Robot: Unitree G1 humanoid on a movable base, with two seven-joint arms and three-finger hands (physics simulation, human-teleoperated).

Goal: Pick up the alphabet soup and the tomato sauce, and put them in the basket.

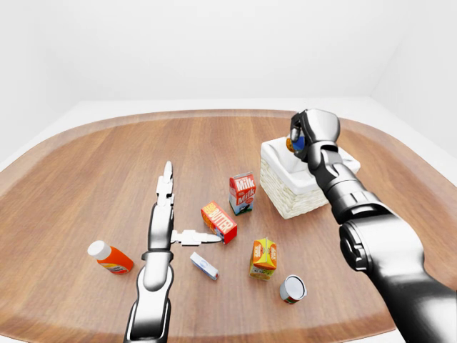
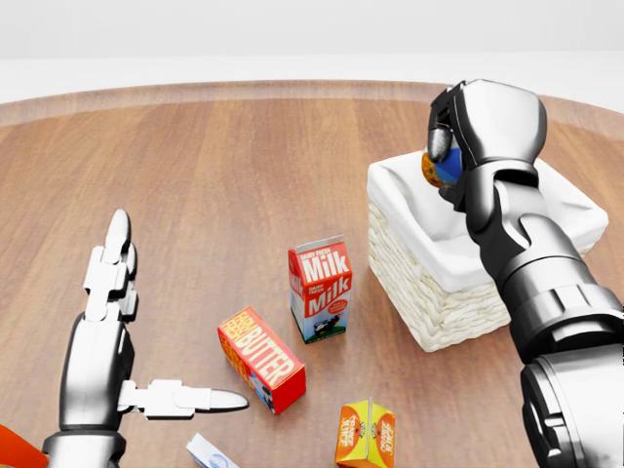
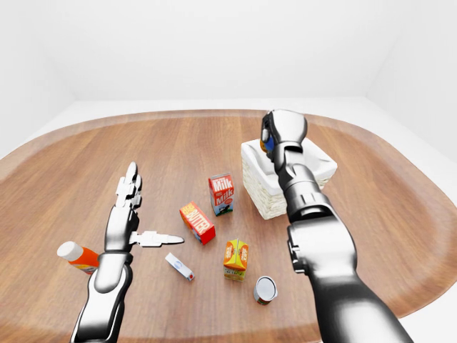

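- The right hand has its fingers clamped round a small can with a blue and orange label, held over the basket at about 1 o'clock in the head view. I cannot read the label, so whether it is the alphabet soup or the tomato sauce I cannot tell.
- A second can lies on the table at about 5 o'clock in the left-eye view, well apart from the basket; it is probably the other task item.
- A can like these is stiff and, I judge, fairly heavy for its size, with smooth sides that may slip; the sensible hold is round the middle of the wall, fingers opposed.
- The left hand hangs empty at 8 o'clock in the head view, fingers close together, thumb out.
- The table is smooth, flat wood, so a dropped can may roll. On it stand a milk carton, a butter box, a juice carton and an orange bottle.
- The room is plain and white.
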